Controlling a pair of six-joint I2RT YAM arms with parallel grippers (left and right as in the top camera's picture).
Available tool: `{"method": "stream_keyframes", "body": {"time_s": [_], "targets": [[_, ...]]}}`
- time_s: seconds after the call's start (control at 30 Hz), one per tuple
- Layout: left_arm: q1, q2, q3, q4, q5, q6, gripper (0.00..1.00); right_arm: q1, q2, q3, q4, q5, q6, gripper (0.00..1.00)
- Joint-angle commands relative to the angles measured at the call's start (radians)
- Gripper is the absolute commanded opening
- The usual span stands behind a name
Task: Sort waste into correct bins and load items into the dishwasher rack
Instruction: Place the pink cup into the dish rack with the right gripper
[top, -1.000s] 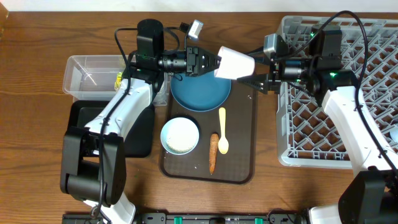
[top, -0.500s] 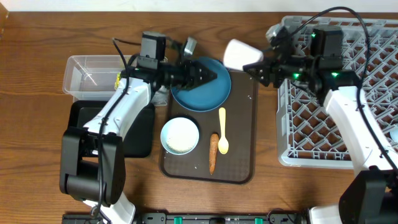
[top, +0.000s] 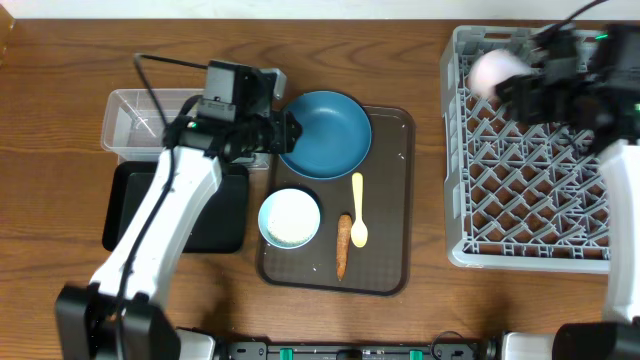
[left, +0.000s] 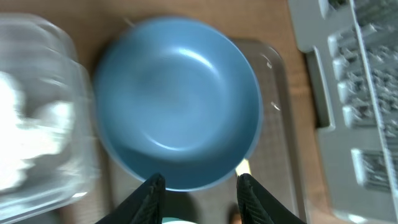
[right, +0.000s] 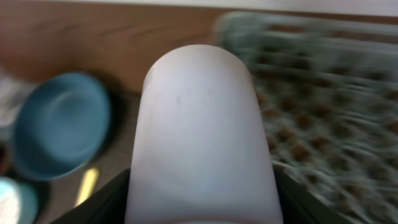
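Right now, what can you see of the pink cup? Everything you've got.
The pink cup is pale pink, smooth and matte, plastic by its look, with a rounded end facing away from the wrist camera. No marks or contents show. The right gripper clamps it from both sides, dark fingers against its wall. In the overhead view it is a blur, held in the air above the back left corner of the dishwasher rack. Contact with the rack cannot be judged.

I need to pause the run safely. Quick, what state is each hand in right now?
Left hand: open, holding nothing.
Right hand: closed on the pink cup.
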Motion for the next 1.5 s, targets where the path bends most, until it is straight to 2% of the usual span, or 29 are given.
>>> {"method": "stream_keyframes", "body": {"time_s": [0.0,0.1,0.23,0.37,0.8,1.1,1.17,1.23,1.27,1.3,1.37,1.4,1.47], "targets": [[0.002,-0.032,0.007,-0.003,-0.152,0.039,0.40,-0.068,-0.016,0.053,-0.033,0.165,0.044,0.18],[0.002,-0.034,0.007,-0.004,-0.157,0.039,0.40,-0.127,-0.011,0.053,-0.072,0.230,0.053,0.17],[0.002,-0.029,0.007,-0.004,-0.157,0.039,0.40,-0.212,0.024,0.053,-0.134,0.321,0.107,0.07],[0.002,-0.029,0.007,-0.004,-0.157,0.039,0.40,-0.284,0.081,0.053,-0.161,0.332,0.115,0.01],[0.002,-0.029,0.007,-0.021,-0.157,0.039,0.40,-0.422,0.252,0.053,-0.163,0.407,0.175,0.01],[0.002,-0.029,0.007,-0.021,-0.157,0.039,0.40,-0.440,0.333,0.050,-0.162,0.407,0.175,0.04],[0.002,-0.029,0.007,-0.022,-0.157,0.039,0.40,-0.441,0.349,0.050,-0.162,0.408,0.174,0.09],[0.002,-0.029,0.007,-0.022,-0.157,0.039,0.40,-0.441,0.362,0.050,-0.164,0.407,0.174,0.18],[0.002,-0.029,0.007,-0.022,-0.157,0.039,0.40,-0.441,0.368,0.050,-0.166,0.407,0.174,0.27],[0.002,-0.029,0.007,-0.022,-0.157,0.039,0.40,-0.441,0.372,0.048,-0.169,0.407,0.174,0.49],[0.002,-0.029,0.007,-0.022,-0.157,0.039,0.40,-0.440,0.375,0.047,-0.174,0.401,0.174,0.76],[0.002,-0.029,0.007,-0.022,-0.157,0.039,0.40,-0.440,0.375,0.047,-0.175,0.399,0.174,0.86],[0.002,-0.029,0.007,-0.022,-0.157,0.039,0.41,-0.440,0.375,0.047,-0.175,0.399,0.174,0.98]]}}
